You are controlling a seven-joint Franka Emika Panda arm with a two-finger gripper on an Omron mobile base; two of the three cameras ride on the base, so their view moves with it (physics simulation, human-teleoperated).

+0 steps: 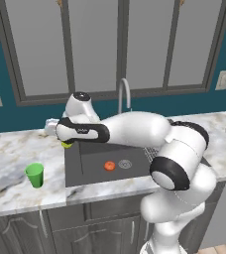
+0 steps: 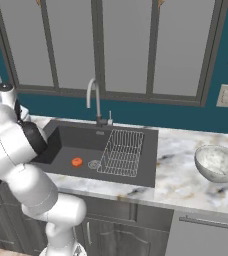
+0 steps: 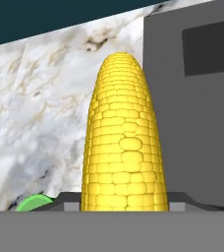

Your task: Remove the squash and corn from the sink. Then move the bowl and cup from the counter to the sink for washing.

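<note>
My gripper (image 1: 65, 142) is shut on the corn (image 1: 67, 144), a yellow cob that hangs over the left rim of the dark sink (image 1: 87, 171). In the hand view the corn (image 3: 125, 147) stands tall between the fingers of the gripper (image 3: 124, 201), with marbled counter (image 3: 40, 103) on its left and the sink wall (image 3: 197, 123) on its right. The small orange-red squash (image 1: 109, 165) lies on the sink floor by the drain, also visible as the squash (image 2: 76, 162). The green cup (image 1: 34, 174) stands left of the sink. The speckled bowl (image 2: 218, 162) sits on the right counter.
A wire rack (image 2: 122, 152) lies in the right half of the sink (image 2: 68, 142). The curved faucet (image 1: 123, 94) rises behind the basin. My arm's forearm crosses above the sink. The cup's rim (image 3: 33, 203) peeks in at the hand view's lower left.
</note>
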